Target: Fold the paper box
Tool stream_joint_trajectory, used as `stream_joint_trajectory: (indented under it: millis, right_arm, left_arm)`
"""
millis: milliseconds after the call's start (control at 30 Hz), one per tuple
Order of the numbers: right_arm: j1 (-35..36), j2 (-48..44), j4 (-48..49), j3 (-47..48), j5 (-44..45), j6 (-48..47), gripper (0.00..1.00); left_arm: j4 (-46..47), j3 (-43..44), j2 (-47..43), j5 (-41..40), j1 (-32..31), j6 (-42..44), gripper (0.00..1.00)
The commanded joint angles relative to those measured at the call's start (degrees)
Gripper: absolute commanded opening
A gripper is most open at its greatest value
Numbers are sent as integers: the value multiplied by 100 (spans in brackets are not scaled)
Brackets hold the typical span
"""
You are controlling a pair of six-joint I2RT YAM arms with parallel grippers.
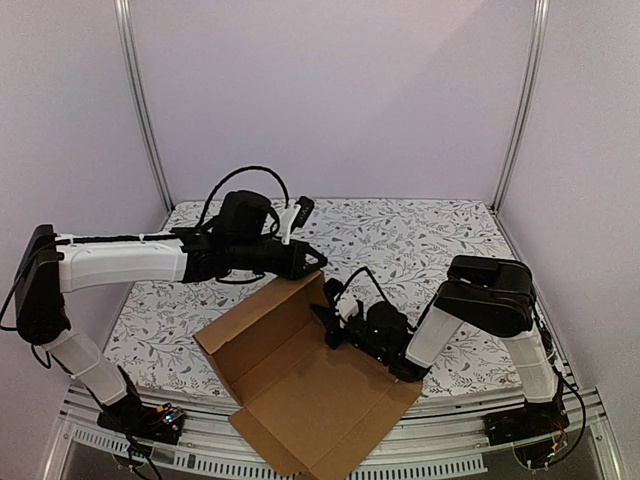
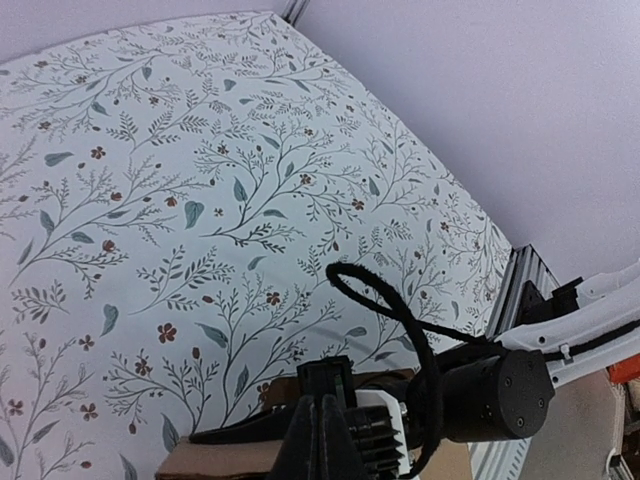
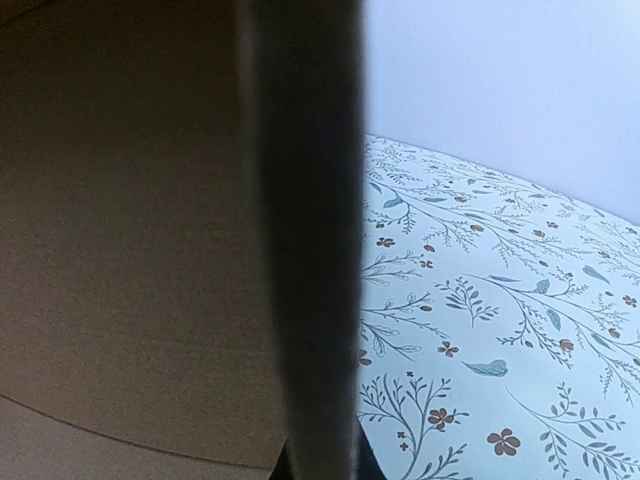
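Observation:
The paper box is a brown cardboard sheet lying at the table's near edge, with its far panel tilted up. My left gripper is shut and empty, its tip right at the raised panel's top corner. In the left wrist view the shut fingers hang over the cardboard and the right arm's wrist. My right gripper is at the raised panel's right edge. In the right wrist view the cardboard fills the left, and a dark edge-on strip runs up from the shut right gripper.
A floral cloth covers the table. Metal frame posts stand at the back corners in front of white walls. The box's near corner overhangs the table's front rail. A black cable loops off the right wrist.

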Motion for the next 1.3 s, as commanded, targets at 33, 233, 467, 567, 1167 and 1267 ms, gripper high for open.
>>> stream_joint_trajectory:
  millis: [33,233,467,567,1167,1267]
  right_arm:
    - [-12,-123,276,-15,46,-66,0]
    - [-5,-251,276,10,133,-38,22]
    - [-3,-406,271,73,190,-126,23]
    - [-2,-422,271,101,189,-127,15]
    - [31,-425,271,200,383,-153,22]
    - [33,-527,271,217,396,-381,23]
  left_arm:
    - [-575,-41,6,-257,-163,-251,0]
    - [-596,-23,-5,-518,-398,-377,0]
    - [-617,-17,3,-656,-464,-410,0]
    - [-619,-23,3,-673,-474,-425,0]
    - [-737,-6,-50,-817,-504,-506,0]
    - [-750,1,-41,-835,-509,-506,0]
